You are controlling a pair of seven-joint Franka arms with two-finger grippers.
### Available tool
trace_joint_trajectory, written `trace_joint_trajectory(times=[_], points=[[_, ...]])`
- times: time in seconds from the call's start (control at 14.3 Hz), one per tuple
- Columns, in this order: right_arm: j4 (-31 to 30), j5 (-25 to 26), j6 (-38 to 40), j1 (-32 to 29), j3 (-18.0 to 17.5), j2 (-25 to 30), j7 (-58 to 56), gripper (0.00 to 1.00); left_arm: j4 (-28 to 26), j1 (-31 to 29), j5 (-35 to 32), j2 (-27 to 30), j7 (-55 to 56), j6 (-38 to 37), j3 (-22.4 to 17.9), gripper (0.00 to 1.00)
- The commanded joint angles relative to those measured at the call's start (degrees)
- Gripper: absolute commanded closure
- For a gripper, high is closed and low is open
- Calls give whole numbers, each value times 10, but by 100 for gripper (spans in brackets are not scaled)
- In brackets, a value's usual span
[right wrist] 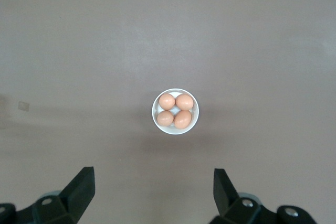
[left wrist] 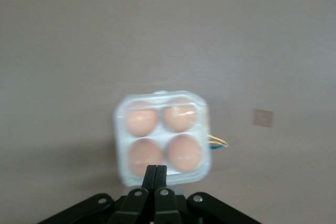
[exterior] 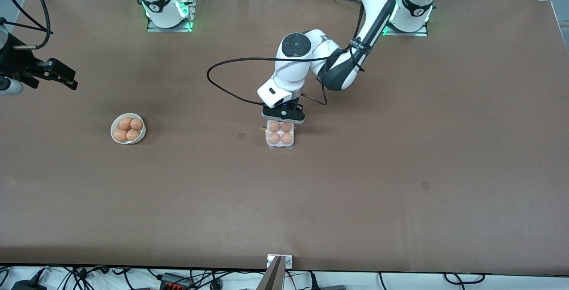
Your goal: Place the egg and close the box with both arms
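Observation:
The box [exterior: 280,147] is a small square egg carton at the middle of the table, with several brown eggs [exterior: 280,132] in its cells and its clear lid down over them. My left gripper [exterior: 283,118] is shut and empty, low over the carton's edge that lies farther from the front camera. In the left wrist view its closed fingertips [left wrist: 156,167] overlap the box's rim [left wrist: 119,129]. My right gripper [exterior: 71,83] is open and empty, held high at the right arm's end of the table, and the right wrist view [right wrist: 152,174] shows it looking down on the bowl.
A round white bowl [exterior: 112,130] with several brown eggs stands toward the right arm's end, and also shows in the right wrist view [right wrist: 154,109]. A small yellow-blue wire [left wrist: 219,143] lies beside the box. A small square mark [exterior: 241,136] is on the brown table.

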State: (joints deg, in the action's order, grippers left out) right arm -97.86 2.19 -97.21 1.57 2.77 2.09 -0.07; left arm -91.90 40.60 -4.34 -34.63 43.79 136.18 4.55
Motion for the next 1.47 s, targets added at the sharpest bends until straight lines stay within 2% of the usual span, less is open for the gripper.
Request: trace_joint_trajectory(times=[0.0,0.14,0.35,0.42,0.49,0.56,0.63,0.98,1.19,1.4], points=[[-21,-3,4,-9,-5,20,-5,0,-3,-51,-15,67,-23,-113,10,99],[-22,-3,17,-10,-3,23,-6,0,-2,-69,-14,100,-60,-201,10,99],[-22,-2,11,-8,1,28,-11,0,6,-132,-4,143,-137,-305,12,97],[-27,-1,-2,-6,1,28,-11,0,9,-146,-4,155,-160,-339,12,90],[-34,-1,-9,-5,1,29,-11,0,14,-161,-4,170,-181,-379,10,70],[-38,0,-12,-5,1,32,-11,0,20,-179,-4,182,-209,-417,11,43],[-39,0,-9,-5,1,34,-11,0,23,-197,-4,192,-242,-444,12,2],[-39,1,10,-7,1,37,-13,0,37,-269,-4,254,-329,-515,12,0],[-37,0,17,-8,1,37,-12,0,100,-298,-3,254,-403,-566,5,0],[-32,4,18,-5,0,35,-11,0,89,-356,28,289,-442,-560,3,0]])
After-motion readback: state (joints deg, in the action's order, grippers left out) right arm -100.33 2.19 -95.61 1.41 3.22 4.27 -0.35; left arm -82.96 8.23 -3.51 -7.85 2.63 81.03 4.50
